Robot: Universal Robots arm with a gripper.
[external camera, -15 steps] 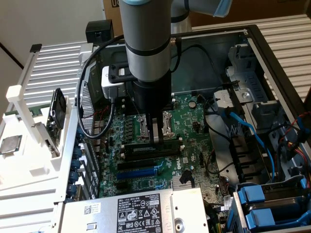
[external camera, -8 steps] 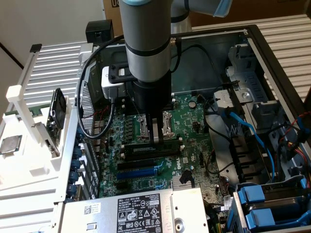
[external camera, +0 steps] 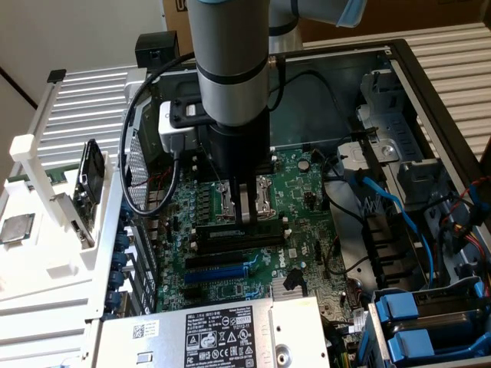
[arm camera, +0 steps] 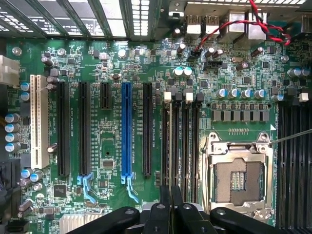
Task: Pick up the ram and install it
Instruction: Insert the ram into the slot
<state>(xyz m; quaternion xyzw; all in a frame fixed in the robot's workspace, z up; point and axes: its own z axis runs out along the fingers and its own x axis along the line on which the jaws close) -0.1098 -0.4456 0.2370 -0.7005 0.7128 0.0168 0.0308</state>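
My gripper hangs straight down over the green motherboard inside the open computer case. Its two black fingers stand almost together, pinching the ram, a long thin stick that lies level along the black memory slots beside the empty silver processor socket. In the wrist view the gripper points at the row of memory slots. There the ram is edge-on, a thin dark line between the fingertips. Whether it is seated in a slot I cannot tell.
A white fixture at the exterior view's left holds a square silver processor chip. The blue expansion slot and black slots lie beside the memory row. The power supply sits in front, blue cables and drive bays to the right.
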